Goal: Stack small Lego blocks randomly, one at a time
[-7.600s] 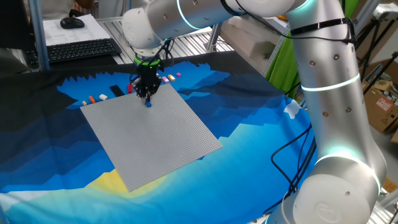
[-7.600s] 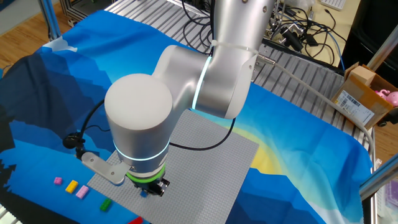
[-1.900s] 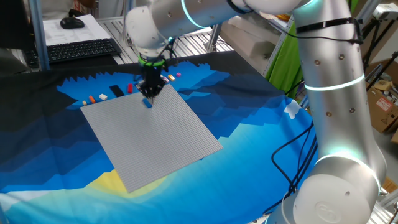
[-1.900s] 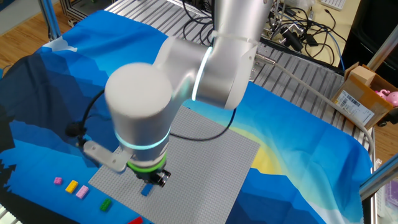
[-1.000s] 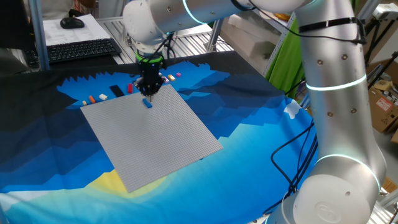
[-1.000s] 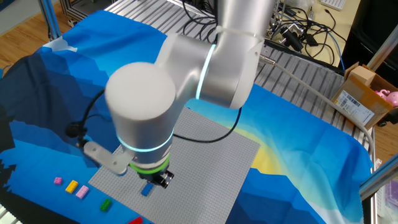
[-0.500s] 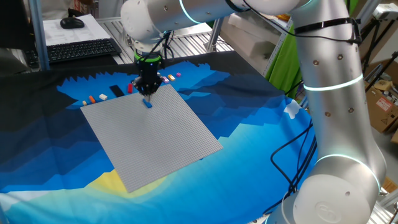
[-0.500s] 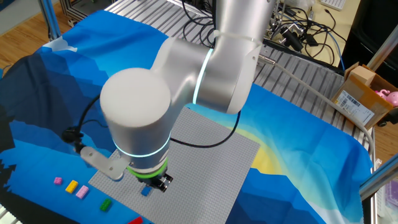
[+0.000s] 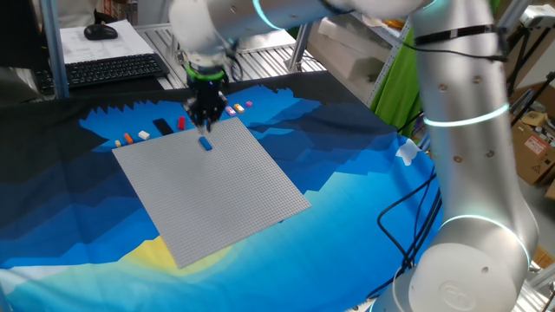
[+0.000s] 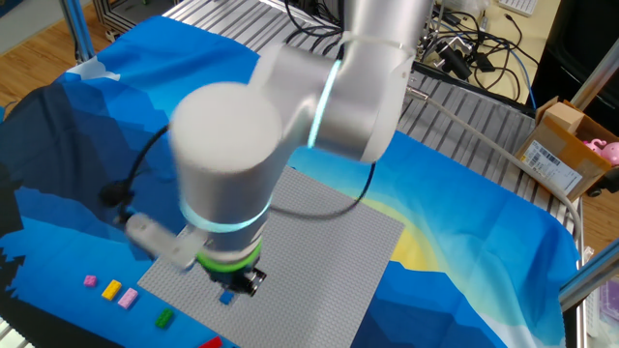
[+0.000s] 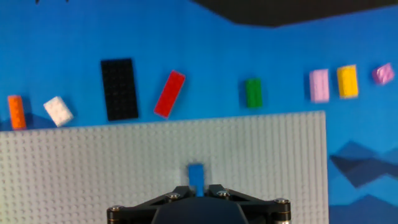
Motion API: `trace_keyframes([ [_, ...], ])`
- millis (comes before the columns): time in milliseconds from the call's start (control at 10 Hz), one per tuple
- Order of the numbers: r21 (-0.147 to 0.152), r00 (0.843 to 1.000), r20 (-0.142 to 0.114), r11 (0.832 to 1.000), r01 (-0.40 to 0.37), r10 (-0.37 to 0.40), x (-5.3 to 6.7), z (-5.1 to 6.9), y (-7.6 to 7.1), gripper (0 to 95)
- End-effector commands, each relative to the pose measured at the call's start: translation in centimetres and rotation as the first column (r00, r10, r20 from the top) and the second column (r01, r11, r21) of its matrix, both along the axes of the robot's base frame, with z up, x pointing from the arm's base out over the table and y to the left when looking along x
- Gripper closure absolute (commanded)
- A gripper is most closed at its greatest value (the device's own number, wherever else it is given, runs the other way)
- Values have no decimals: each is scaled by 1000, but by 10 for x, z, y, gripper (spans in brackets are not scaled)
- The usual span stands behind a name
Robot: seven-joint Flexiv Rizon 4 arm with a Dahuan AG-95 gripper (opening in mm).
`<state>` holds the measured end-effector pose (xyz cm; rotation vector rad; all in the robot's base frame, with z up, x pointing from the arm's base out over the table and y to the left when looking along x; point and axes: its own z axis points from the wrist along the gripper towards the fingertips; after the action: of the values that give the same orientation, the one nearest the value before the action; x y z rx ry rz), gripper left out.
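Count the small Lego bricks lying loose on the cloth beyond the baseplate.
8, in a row: pale orange, orange, white, red, green, pink, yellow, purple, besides the bigger black piece. More may lie outside the view.

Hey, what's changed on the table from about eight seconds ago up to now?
The claw has let go of the blue brick and lifted off it, drawing back toward the loose bricks. The brick now sits alone on the grey baseplate. The red brick, green brick and black piece beside the plate lie as before.
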<state>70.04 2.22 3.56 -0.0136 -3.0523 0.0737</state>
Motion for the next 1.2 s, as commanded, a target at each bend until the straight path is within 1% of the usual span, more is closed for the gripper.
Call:
trace_keyframes([
  [100,-3,1000,13,1000,-9,9,5,-1,-9,570],
  [200,-4,1000,13,1000,-19,19,13,-5,-16,570],
  [300,-3,1000,15,1000,-22,22,17,-6,-20,570],
  [400,-1,1000,16,1000,-22,22,22,-7,-24,570],
  [500,6,999,13,1000,-30,30,33,-7,-29,570],
  [700,9,999,12,999,-37,37,44,-8,-34,570],
  [1100,5,998,12,998,-66,66,50,-10,-45,570],
  [1200,6,997,12,997,-77,77,53,-12,-51,570],
])
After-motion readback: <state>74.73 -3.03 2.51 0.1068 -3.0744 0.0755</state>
